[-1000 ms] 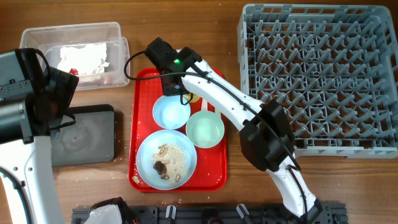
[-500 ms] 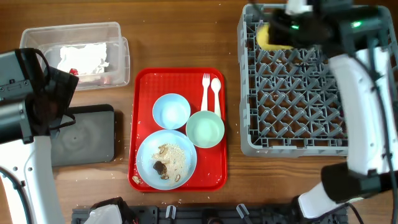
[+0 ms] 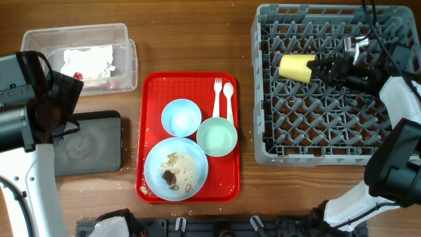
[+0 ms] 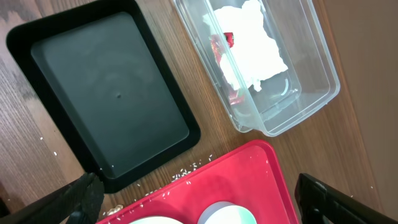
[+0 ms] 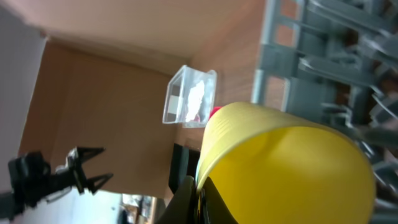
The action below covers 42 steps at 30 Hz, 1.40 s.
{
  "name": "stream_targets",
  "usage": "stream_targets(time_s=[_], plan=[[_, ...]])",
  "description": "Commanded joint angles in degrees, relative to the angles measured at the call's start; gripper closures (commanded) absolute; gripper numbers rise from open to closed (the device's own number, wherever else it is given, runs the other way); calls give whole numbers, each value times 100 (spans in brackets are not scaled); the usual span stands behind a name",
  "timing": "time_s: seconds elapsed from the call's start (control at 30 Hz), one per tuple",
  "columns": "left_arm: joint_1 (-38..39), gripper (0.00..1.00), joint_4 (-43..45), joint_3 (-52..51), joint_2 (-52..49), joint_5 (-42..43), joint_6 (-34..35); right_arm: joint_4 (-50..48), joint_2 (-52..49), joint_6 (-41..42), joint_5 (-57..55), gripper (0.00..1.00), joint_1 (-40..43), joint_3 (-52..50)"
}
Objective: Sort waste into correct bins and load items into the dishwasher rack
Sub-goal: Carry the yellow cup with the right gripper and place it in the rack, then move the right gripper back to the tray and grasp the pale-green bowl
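Right gripper (image 3: 322,68) clenched on small yellow cup (image 3: 295,66), cup tipped on its side over grey dishwasher rack (image 3: 316,131), left gripper (image 4: 198,190) spread wide, empty, near black tray (image 4: 106,99) and clear tub (image 4: 305,87) holding crumpled wrapper (image 4: 249,43)

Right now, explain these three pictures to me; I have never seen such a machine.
Two robot arms work at a table. One picture comes from a camera overhead, two from cameras on the wrists. The right jaws are shut on a yellow cup, held sideways over the grey dishwasher rack. The left jaws stand open and empty above the black tray and the clear tub holding a white wrapper. On the red tray lie a light blue bowl, a mint green bowl, a plate with food scraps, a white fork and spoon.
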<state>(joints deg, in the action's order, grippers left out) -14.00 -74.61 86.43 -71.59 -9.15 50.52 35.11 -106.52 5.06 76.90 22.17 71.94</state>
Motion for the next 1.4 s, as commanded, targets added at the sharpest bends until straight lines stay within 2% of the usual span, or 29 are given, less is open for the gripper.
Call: stream_targets(time_s=[0.0, 0.27, 0.3, 0.37, 0.47, 0.57, 0.63, 0.77, 0.83, 0.9, 1.03, 1.1, 1.17, 1.37], plan=[[-26, 0, -2, 15, 35, -76, 96, 94, -271, 378, -369, 96, 2, -35], [-26, 0, -2, 15, 35, -76, 96, 236, -417, 420, -1060, 95, 304, -35], [-26, 0, -2, 15, 35, -76, 96, 352, -417, 413, -1154, 94, 365, -35], [-26, 0, -2, 15, 35, -76, 96, 533, -415, 413, -1574, 85, 415, -33], [-26, 0, -2, 15, 35, -76, 94, 846, -251, 566, -2518, 83, 415, -26], [-26, 0, -2, 15, 35, -76, 96, 1023, 321, 1049, -3770, 83, 415, -26], [-26, 0, -2, 15, 35, -76, 96, 1235, 1062, 1714, -4881, 81, 415, -26], [-26, 0, -2, 15, 35, -76, 96, 1272, 2485, 2044, -5165, 75, 223, -26], [-26, 0, -2, 15, 35, -76, 96, 680, 2638, 1904, -5174, 76, -391, -28], [-26, 0, -2, 15, 35, -76, 96, 81, 2288, 2074, -5569, 93, -1075, -28], [-26, 0, -2, 15, 35, -76, 96, -570, 1158, 2199, -5641, 96, -1661, -28], [-26, 0, -2, 15, 35, -76, 96, -457, 793, 2275, -5818, 96, -1648, -28], [-26, 0, -2, 15, 35, -76, 96, -96, 713, 2404, -6590, 96, -1650, -28], [-26, 0, -2, 15, 35, -76, 96, 1259, 1438, 2507, -7724, 96, -1644, 332]])
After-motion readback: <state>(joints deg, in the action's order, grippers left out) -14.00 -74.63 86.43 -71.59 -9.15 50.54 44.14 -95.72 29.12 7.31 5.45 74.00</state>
